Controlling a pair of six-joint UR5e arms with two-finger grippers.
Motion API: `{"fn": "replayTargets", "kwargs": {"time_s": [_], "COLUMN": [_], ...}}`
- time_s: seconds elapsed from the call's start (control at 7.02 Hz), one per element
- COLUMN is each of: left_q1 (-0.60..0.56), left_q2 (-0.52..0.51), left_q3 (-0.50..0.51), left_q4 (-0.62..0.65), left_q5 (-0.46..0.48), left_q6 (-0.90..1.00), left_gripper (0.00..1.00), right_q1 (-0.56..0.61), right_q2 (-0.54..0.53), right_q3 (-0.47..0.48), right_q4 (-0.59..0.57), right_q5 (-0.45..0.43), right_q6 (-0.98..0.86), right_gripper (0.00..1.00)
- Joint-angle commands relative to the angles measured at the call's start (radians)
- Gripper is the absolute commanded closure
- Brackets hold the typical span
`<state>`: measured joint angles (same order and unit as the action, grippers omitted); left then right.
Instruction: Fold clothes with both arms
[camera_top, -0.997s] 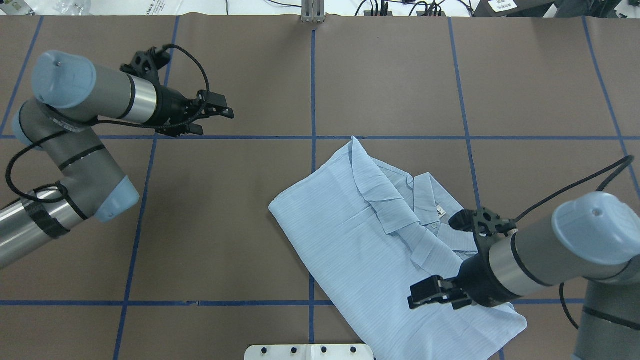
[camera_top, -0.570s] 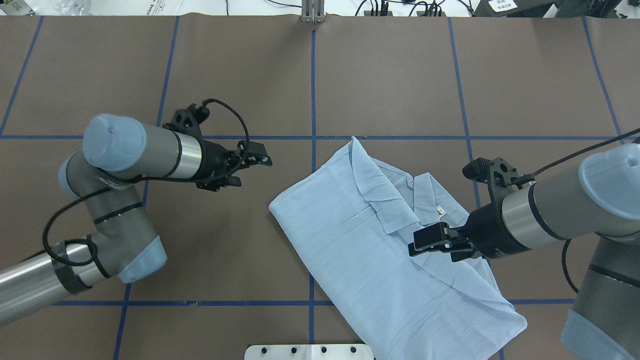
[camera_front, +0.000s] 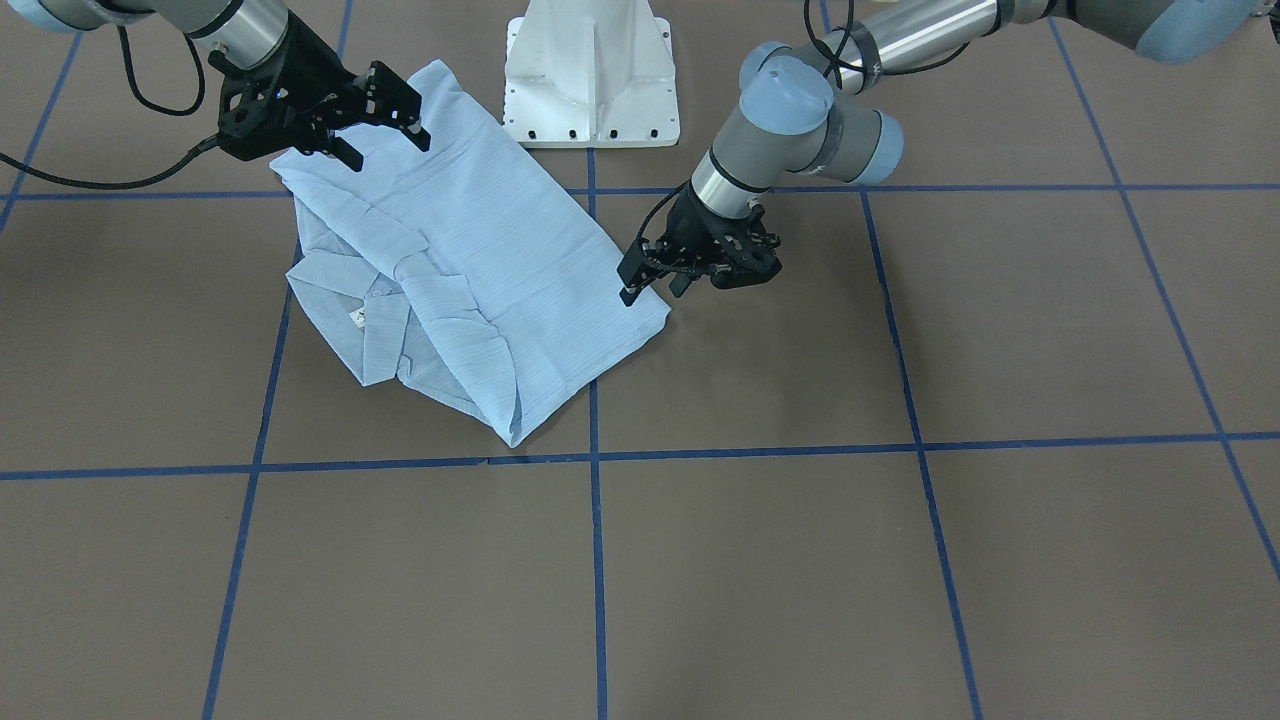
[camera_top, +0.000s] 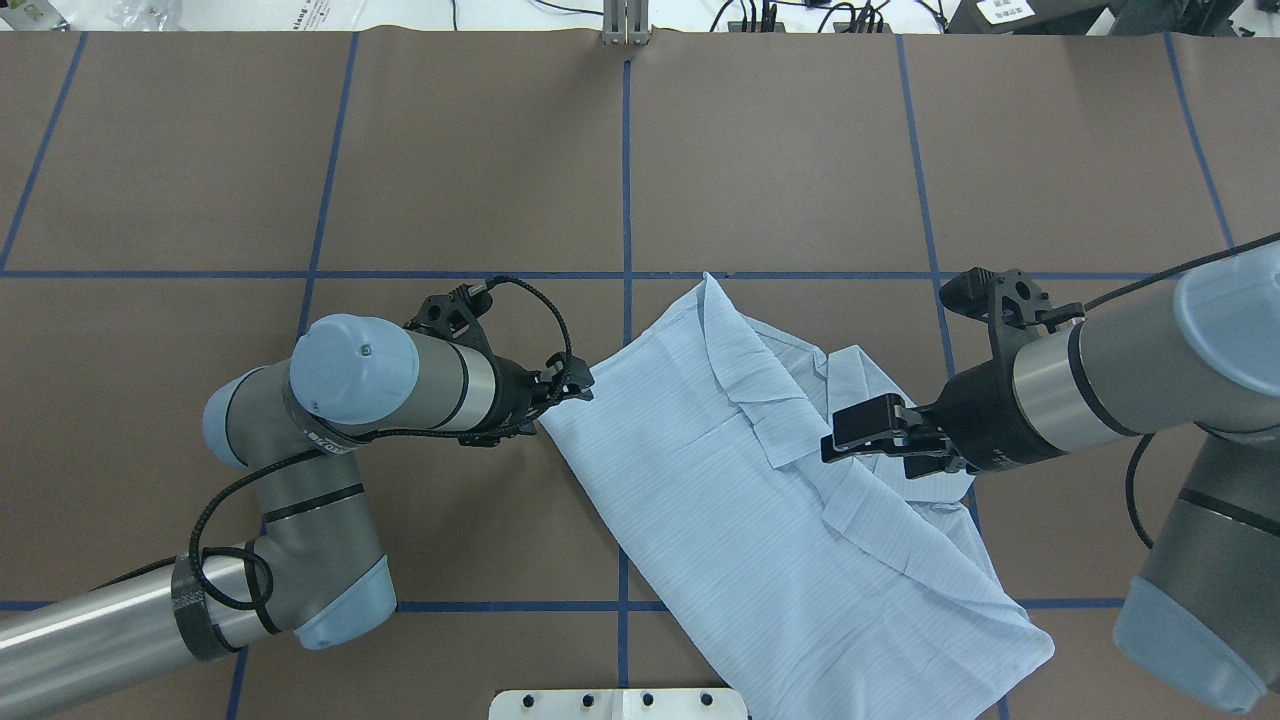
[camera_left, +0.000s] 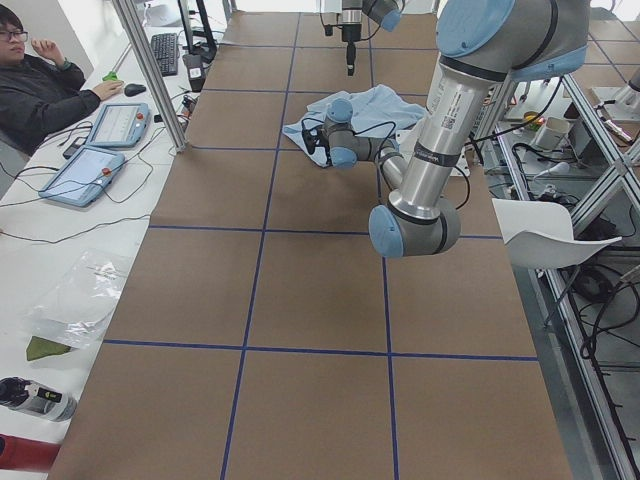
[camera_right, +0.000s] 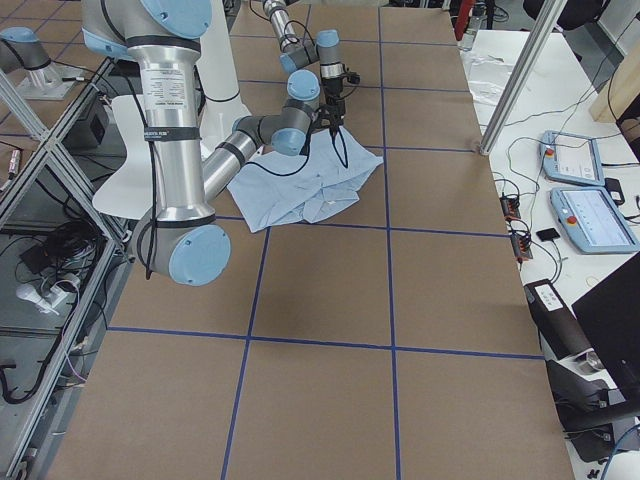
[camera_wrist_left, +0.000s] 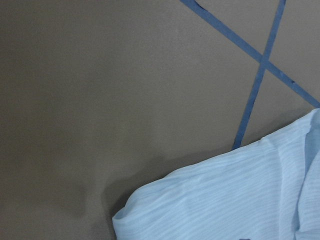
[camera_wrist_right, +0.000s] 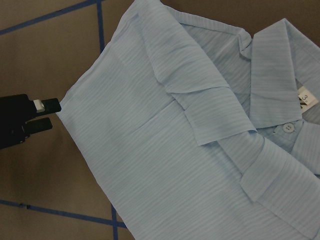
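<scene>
The light-blue striped shirt (camera_top: 720, 500) lies folded on the brown table, set diagonally, with collar and buttons up on its right half. It also shows in the front view (camera_front: 480, 250) and the right wrist view (camera_wrist_right: 150, 150). My left gripper (camera_top: 578, 385) is low at the shirt's left corner, open, with nothing between the fingers; the front view (camera_front: 650, 290) and the right wrist view (camera_wrist_right: 47, 115) show it just beside that corner. The left wrist view shows that corner (camera_wrist_left: 240, 200) and the shirt's upper edge. My right gripper (camera_top: 850, 445) hovers open and empty above the collar area (camera_front: 392, 152).
The white pedestal base (camera_front: 590, 80) stands at the near table edge, right behind the shirt's hem. Blue tape lines (camera_top: 626, 180) grid the brown table. An operator (camera_left: 40, 80) sits with tablets at the far side.
My left arm has swung in from the far left to the shirt's left corner. My right gripper has moved from the hem end up toward the collar. The shirt has not moved.
</scene>
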<state>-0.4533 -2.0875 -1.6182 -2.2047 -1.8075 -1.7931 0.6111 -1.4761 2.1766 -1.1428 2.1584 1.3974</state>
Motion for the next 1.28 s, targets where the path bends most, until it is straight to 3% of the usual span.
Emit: {"fn": "replayTargets", "kwargs": {"time_s": [0.0, 0.43, 0.71, 0.85, 1.0, 1.14], "left_q1": [0.013, 0.019, 0.019, 0.019, 0.019, 0.016], "left_q2": [-0.002, -0.003, -0.022, -0.026, -0.028, -0.026], "left_q3": [0.009, 0.021, 0.050, 0.053, 0.049, 0.040], "left_q4": [0.019, 0.019, 0.019, 0.019, 0.019, 0.019], "left_q5": [0.013, 0.022, 0.025, 0.025, 0.022, 0.019], "left_q6": [0.000, 0.000, 0.000, 0.000, 0.000, 0.000], "left_gripper": [0.21, 0.25, 0.34, 0.53, 0.89, 1.00], "right_q1": [0.002, 0.002, 0.004, 0.009, 0.010, 0.012], "right_q2": [0.000, 0.004, 0.004, 0.004, 0.004, 0.004], "right_q3": [-0.003, -0.012, -0.020, -0.020, -0.021, -0.021], "right_q4": [0.000, 0.000, 0.000, 0.000, 0.000, 0.000], "right_q5": [0.000, 0.000, 0.000, 0.000, 0.000, 0.000], "right_q6": [0.000, 0.000, 0.000, 0.000, 0.000, 0.000], "right_gripper": [0.00, 0.00, 0.00, 0.00, 0.00, 0.00]}}
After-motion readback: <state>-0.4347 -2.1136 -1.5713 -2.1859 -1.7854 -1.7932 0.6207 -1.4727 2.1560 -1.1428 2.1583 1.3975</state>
